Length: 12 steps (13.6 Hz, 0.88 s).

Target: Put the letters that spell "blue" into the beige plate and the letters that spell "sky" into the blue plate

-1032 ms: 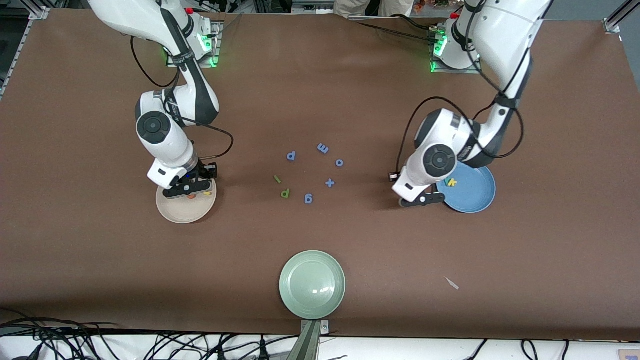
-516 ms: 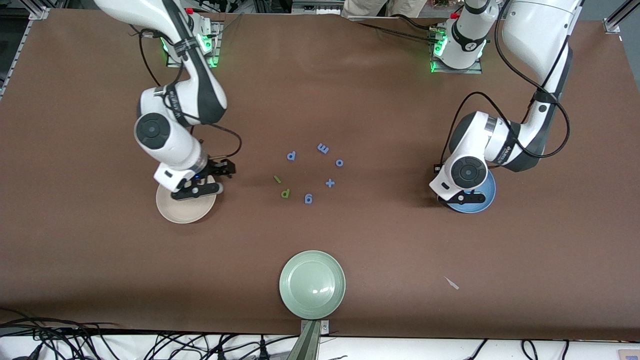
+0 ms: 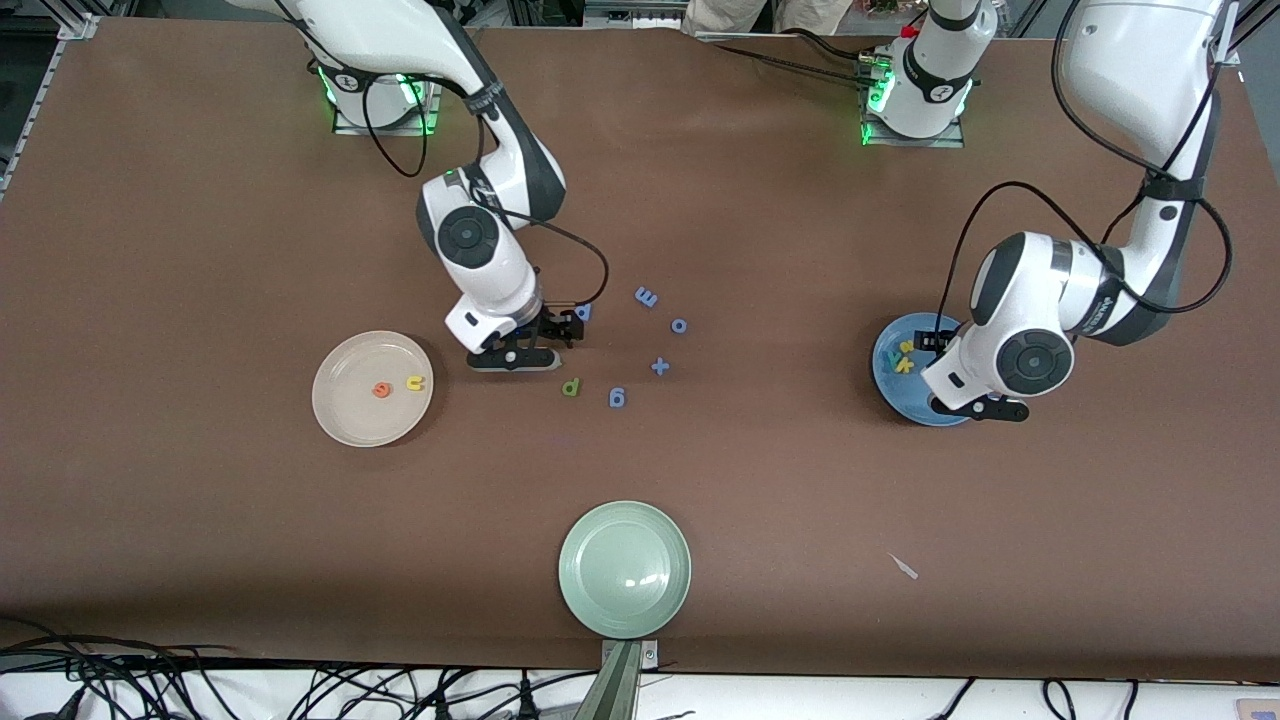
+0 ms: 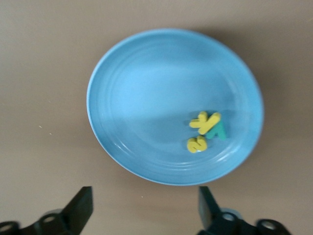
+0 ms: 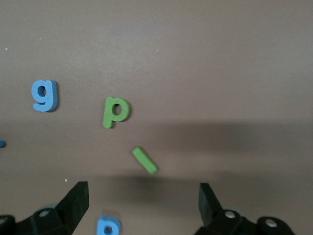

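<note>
The beige plate (image 3: 345,415) holds the orange "e" (image 3: 381,390) and yellow "u" (image 3: 414,383). My right gripper (image 3: 520,352) (image 5: 142,205) hangs open over the table's middle, empty. Just ahead of its fingers lies the thin green "l" (image 5: 145,160), with the olive "p" (image 3: 571,387) (image 5: 115,111) a little past it. The blue plate (image 3: 905,395) (image 4: 146,88) holds the yellow "k" (image 4: 205,122), yellow "s" (image 4: 197,144) and teal "y" (image 4: 218,131), bunched together. My left gripper (image 3: 975,408) (image 4: 144,208) is open and empty over that plate's rim.
Blue letters lie round the middle: "g" (image 3: 617,398) (image 5: 45,95), a plus (image 3: 660,366), "o" (image 3: 679,325), "m" (image 3: 646,297), and one (image 5: 108,227) beside my right gripper. A pale green plate (image 3: 624,569) sits near the front edge. A small scrap (image 3: 904,566) lies nearby.
My right arm left the beige plate and swung to the middle letters. My left arm moved across the blue plate and its gripper opened; the yellow "s" now lies in the plate.
</note>
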Tool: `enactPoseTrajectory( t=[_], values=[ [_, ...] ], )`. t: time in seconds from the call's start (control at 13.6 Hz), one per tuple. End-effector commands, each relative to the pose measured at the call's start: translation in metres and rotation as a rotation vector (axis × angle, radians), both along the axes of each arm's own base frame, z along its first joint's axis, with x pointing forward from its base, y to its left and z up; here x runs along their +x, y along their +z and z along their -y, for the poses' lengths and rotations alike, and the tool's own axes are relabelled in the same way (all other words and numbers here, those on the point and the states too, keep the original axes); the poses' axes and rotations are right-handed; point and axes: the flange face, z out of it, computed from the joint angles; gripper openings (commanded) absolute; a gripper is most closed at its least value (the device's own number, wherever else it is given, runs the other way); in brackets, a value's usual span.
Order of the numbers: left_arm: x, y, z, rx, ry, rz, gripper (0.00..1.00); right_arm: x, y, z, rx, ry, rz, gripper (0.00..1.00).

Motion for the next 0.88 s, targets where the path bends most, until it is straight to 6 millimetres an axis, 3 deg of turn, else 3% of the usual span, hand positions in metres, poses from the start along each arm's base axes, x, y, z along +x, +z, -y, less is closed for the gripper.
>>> enactPoseTrajectory(
  t=[0.0,0.22,0.52,0.66,0.81],
  values=[
    [-0.005,0.050,0.022,-0.028,-0.044,0.024,1.00,0.002,-0.018,-0.007,0.013,-0.026,0.012,0.99],
    [-0.001,0.112,0.032,-0.088,0.001,0.047,1.00,0.002,-0.026,-0.006,0.000,-0.004,0.023,0.92],
    [-0.002,0.225,0.031,-0.104,0.038,0.022,1.00,-0.001,-0.035,-0.006,-0.040,0.069,0.050,0.79],
    [-0.002,0.281,0.016,-0.111,0.066,0.057,1.00,-0.005,-0.040,-0.003,-0.039,0.074,0.060,0.63],
    [-0.002,0.308,0.010,-0.115,0.073,0.111,1.00,-0.004,-0.040,-0.002,-0.039,0.087,0.063,0.50]
  ],
)
